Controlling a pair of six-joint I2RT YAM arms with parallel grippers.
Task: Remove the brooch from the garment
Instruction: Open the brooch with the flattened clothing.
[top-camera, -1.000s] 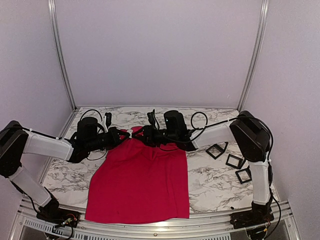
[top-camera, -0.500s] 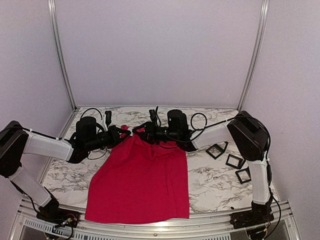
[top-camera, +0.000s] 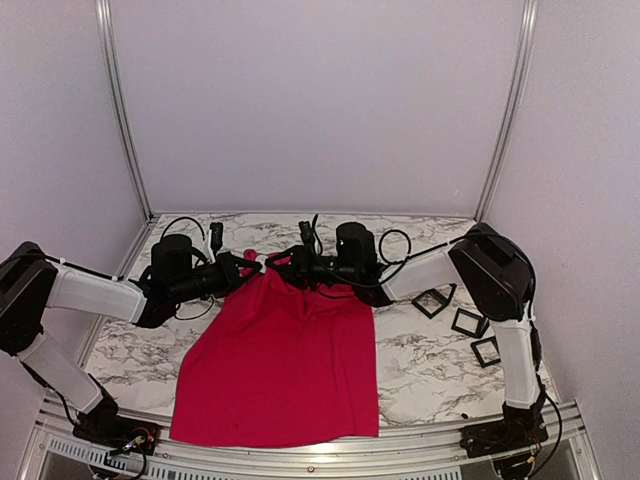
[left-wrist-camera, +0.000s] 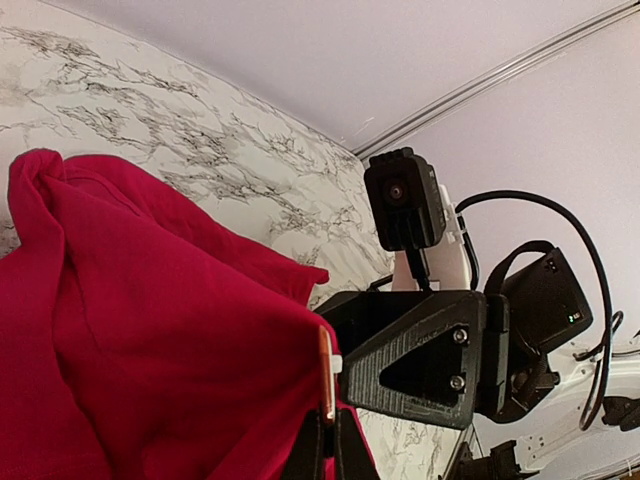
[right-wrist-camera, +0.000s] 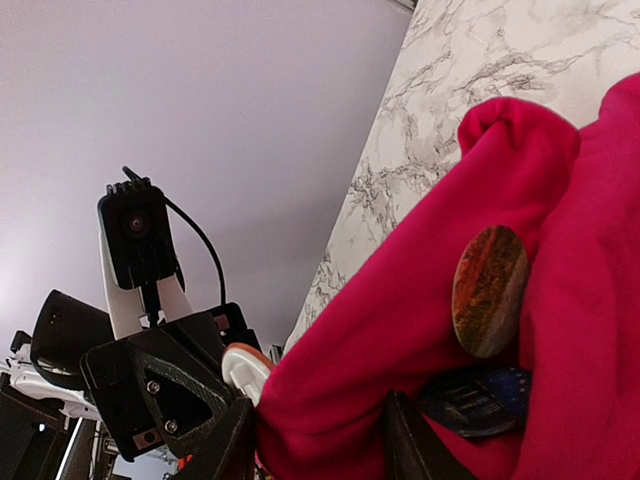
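The red garment (top-camera: 280, 370) lies on the marble table, its top edge lifted between both grippers. My left gripper (top-camera: 252, 266) is shut on a thin round brooch (left-wrist-camera: 326, 372) with a copper rim and white back, seen edge-on against the cloth; its jaws (left-wrist-camera: 330, 435) stand closed. The brooch also shows in the right wrist view (right-wrist-camera: 243, 368). My right gripper (top-camera: 283, 262) is closing on a fold of the garment (right-wrist-camera: 420, 330), the cloth filling the gap between its fingers (right-wrist-camera: 232, 445). An oval orange-brown badge (right-wrist-camera: 490, 290) sits on the cloth beside it.
Three black square frames (top-camera: 433, 300), (top-camera: 468, 321), (top-camera: 487, 350) lie on the table's right side. A dark blue patch (right-wrist-camera: 480, 400) shows under the oval badge. Walls close in the back and sides.
Both grippers are still close together at the garment's top edge. The cloth there is bunched and lifted slightly higher. The left hold is unchanged; the right fingers have closed somewhat.
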